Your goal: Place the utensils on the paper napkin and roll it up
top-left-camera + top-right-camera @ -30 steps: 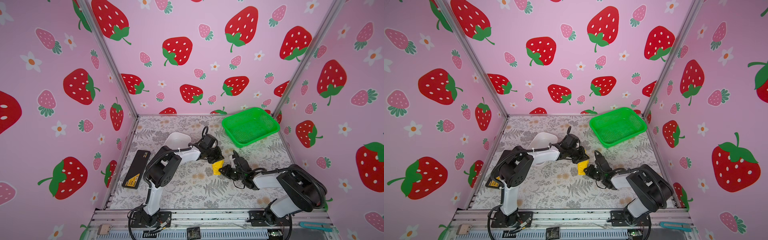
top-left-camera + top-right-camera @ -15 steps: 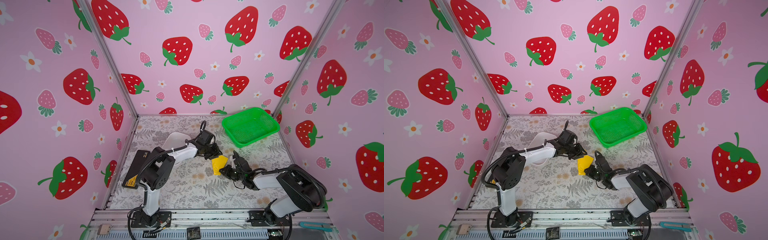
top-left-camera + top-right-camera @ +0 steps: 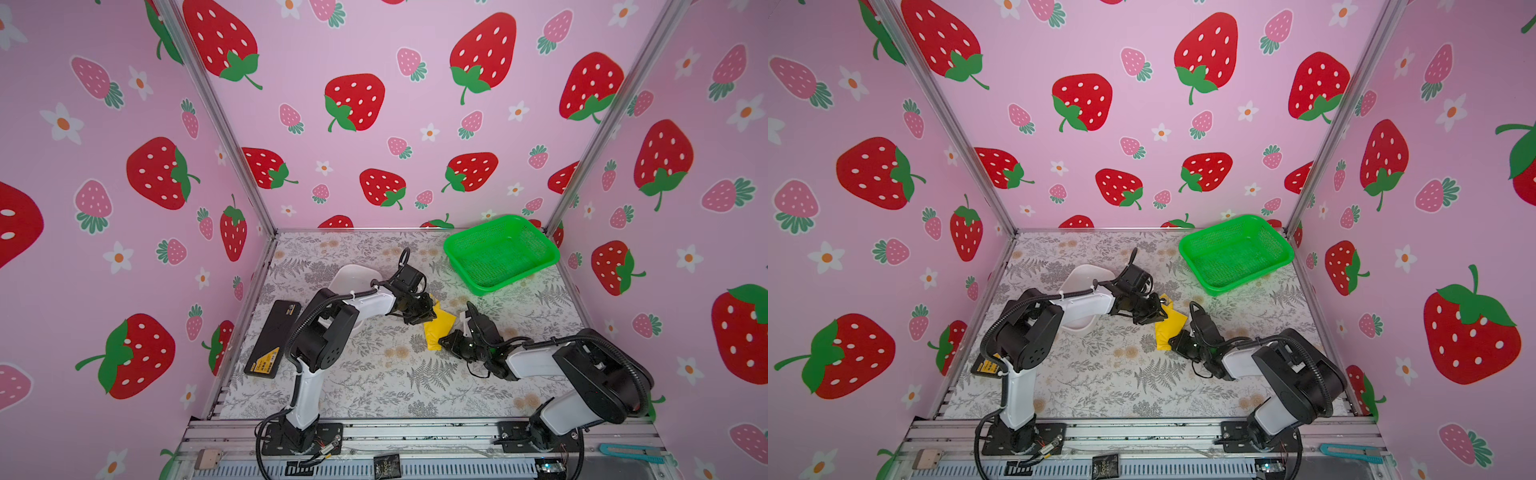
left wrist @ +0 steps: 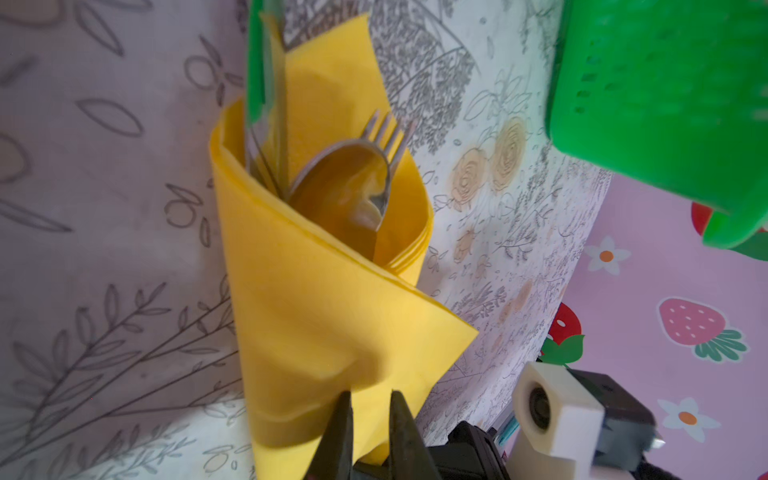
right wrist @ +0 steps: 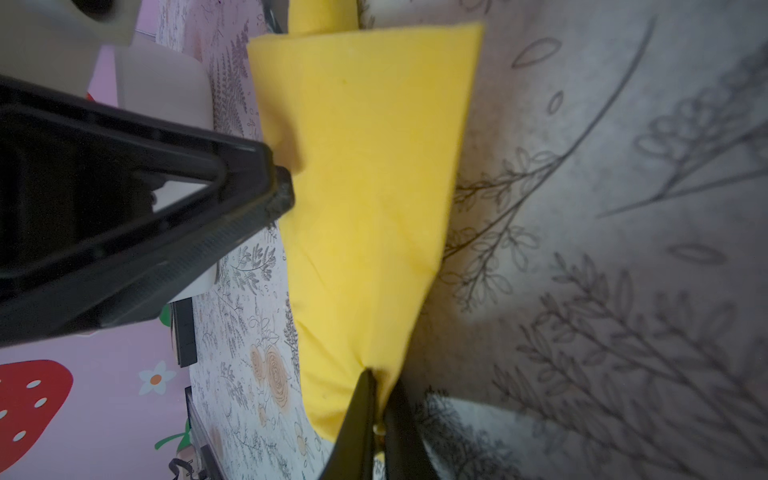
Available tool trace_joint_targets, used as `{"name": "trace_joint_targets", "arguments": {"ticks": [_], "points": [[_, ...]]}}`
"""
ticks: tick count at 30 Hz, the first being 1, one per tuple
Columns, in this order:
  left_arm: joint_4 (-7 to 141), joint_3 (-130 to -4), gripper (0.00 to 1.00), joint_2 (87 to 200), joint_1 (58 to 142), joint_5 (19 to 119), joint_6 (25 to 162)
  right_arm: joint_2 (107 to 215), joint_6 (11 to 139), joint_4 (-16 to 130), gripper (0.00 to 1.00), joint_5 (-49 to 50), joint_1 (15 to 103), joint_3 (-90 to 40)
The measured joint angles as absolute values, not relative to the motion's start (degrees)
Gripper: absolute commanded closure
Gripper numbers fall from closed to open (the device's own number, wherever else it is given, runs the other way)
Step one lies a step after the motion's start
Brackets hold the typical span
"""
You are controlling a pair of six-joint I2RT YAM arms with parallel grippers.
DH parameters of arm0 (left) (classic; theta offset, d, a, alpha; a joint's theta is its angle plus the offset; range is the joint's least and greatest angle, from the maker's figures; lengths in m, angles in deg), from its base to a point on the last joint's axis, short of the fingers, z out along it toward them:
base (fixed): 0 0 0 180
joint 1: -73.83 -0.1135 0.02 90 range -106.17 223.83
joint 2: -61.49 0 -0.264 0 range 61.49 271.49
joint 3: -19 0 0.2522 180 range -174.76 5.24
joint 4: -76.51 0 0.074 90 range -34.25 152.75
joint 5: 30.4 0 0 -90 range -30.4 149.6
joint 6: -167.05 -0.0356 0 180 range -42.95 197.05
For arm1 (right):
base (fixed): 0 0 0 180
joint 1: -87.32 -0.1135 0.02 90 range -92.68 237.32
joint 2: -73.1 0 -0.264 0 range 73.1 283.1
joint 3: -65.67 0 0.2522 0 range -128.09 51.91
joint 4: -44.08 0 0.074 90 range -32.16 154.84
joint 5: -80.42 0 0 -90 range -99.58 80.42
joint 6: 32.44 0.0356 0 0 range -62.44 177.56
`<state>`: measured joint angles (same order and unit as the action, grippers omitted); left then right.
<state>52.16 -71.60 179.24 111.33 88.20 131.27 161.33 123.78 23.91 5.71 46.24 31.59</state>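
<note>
The paper napkin (image 3: 439, 329) (image 3: 1170, 329) lies mid-table as a yellow roll. Its open end shows in the left wrist view: the paper napkin (image 4: 332, 311) wraps the utensils, namely a spoon bowl (image 4: 349, 195), fork tines (image 4: 382, 124) and a flat shiny blade (image 4: 266, 137). In both top views the utensils are hidden inside the roll. My left gripper (image 3: 429, 319) (image 3: 1160, 318) (image 4: 370, 397) is slightly open beside the roll's far end. My right gripper (image 3: 444, 341) (image 3: 1173, 345) (image 5: 376, 376) is shut on the near corner of the paper napkin (image 5: 365, 166).
A green mesh basket (image 3: 498, 286) (image 3: 1233, 286) stands at the back right. A white bowl (image 3: 353, 276) sits under my left forearm. A black box (image 3: 272, 338) lies by the left wall. The right wrist camera (image 4: 552, 411) is close beside the roll.
My left gripper drew back from the roll, letting a flap lift, then moved left, beside its far end. The right gripper kept its hold in place.
</note>
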Motion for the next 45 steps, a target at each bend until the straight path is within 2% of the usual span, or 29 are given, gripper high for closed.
{"name": "trace_joint_targets", "arguments": {"ticks": [6,11,15,21,24,30,37,45], "points": [[52.21,-71.6,0.83,179.68,111.5,88.7,131.25,161.2,123.91,23.28,0.81,5.88,46.59,31.75],[52.29,-71.6,0.84,179.9,111.94,88.79,131.25,160.15,123.76,22.64,0.61,6.43,47.18,32.03],[52.34,-71.6,0.84,180.14,112.09,88.87,131.27,160.13,123.54,22.47,0.57,6.51,48.12,31.53],[52.69,-71.6,0.84,180.16,112.12,89.31,131.29,162.31,123.23,22.27,0.56,6.51,48.51,29.36],[52.71,-71.6,0.84,180.18,112.16,89.66,131.29,163.52,123.02,21.55,0.6,6.56,48.6,28.58],[53.12,-71.6,0.84,180.27,112.36,90.06,131.29,165.72,122.36,21.51,0.77,6.51,48.71,27.31],[52.93,-71.1,0.76,179.0,112.4,89.07,130.52,165.99,122.73,21.18,0.91,6.56,49.36,28.12],[51.46,-67.99,0.74,172.86,110.61,86.12,128.84,164.63,123.12,20.33,0.97,6.69,49.67,29.71]]}}
